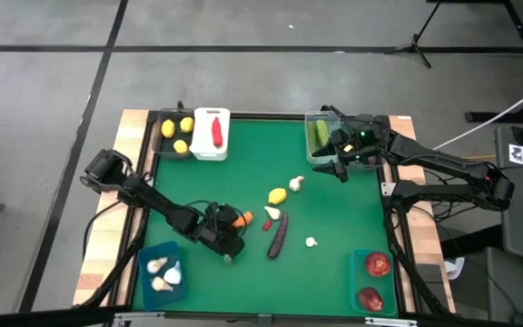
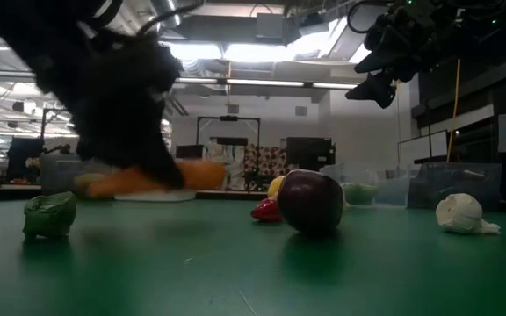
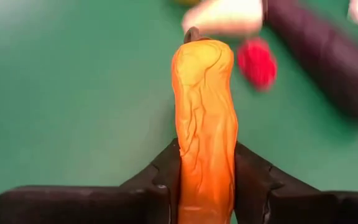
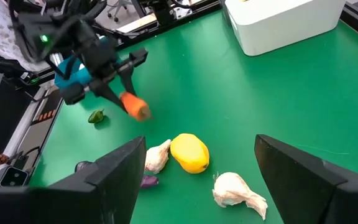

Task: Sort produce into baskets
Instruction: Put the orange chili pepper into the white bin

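My left gripper [image 1: 232, 227] is shut on an orange carrot [image 1: 242, 219] over the mat's near left part. My right gripper [image 1: 339, 170] is open and empty, above the mat beside the clear bin [image 1: 309, 145] that holds green cucumbers [image 1: 320, 135]. On the mat lie a lemon [image 1: 278, 195], garlic bulbs [image 1: 296, 183], a red chili [image 1: 268, 224], a dark eggplant [image 1: 278, 236] and a small green piece [image 1: 228, 260]. The right wrist view shows the lemon [image 4: 189, 153] and garlic [image 4: 236, 190] between my open fingers. My left gripper pinches the carrot's two long sides [image 3: 207, 155] between its two fingers, which lie along it. The carrot's far end [image 3: 201, 50] sticks out ahead of the fingertips. In the right wrist view the carrot [image 4: 135, 107] points slantwise downward from the fingers, off the mat.
A black bin with lemons [image 1: 174, 134] and a white bin with a red chili [image 1: 214, 132] stand at the far left. A teal bin with garlic [image 1: 163, 272] is near left, a teal bin with red fruits [image 1: 373, 280] near right.
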You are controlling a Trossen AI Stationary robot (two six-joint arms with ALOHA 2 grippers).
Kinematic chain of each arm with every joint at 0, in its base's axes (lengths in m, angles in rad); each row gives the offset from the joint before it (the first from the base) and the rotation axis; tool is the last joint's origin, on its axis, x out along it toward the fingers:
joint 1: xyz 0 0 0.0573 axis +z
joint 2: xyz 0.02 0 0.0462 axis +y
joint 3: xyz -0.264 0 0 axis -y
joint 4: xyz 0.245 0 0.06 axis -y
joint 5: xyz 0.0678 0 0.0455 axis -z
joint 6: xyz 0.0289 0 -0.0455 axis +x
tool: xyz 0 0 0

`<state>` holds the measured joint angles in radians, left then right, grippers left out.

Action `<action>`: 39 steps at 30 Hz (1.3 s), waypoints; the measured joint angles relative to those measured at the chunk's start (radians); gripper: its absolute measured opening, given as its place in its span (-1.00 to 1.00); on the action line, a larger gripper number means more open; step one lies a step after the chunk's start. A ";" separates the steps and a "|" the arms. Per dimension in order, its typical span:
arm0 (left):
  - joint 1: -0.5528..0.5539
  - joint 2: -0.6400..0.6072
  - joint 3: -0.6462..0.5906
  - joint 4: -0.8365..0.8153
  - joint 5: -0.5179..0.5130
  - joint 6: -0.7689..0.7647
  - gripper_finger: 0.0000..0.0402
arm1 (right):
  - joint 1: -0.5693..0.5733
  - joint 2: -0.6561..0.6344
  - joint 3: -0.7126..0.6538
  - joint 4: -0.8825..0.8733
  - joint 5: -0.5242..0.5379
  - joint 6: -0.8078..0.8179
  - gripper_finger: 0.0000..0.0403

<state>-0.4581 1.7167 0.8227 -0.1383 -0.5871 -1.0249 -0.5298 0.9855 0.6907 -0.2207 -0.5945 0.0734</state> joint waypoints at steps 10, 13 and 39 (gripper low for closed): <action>0.156 -0.233 0.001 -0.085 -0.386 0.044 -0.52 | 0.000 0.000 0.000 0.000 0.000 0.000 0.49; 0.244 -0.300 0.001 -0.098 -0.526 0.117 -0.50 | 0.000 0.000 0.000 0.000 0.000 0.000 0.49; 0.840 -0.267 0.001 -0.086 -0.252 0.399 -0.13 | 0.000 0.000 0.000 0.000 0.000 0.000 0.49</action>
<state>0.3817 1.4498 0.8238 -0.2239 -0.8387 -0.6262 -0.5301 0.9855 0.6903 -0.2207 -0.5945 0.0732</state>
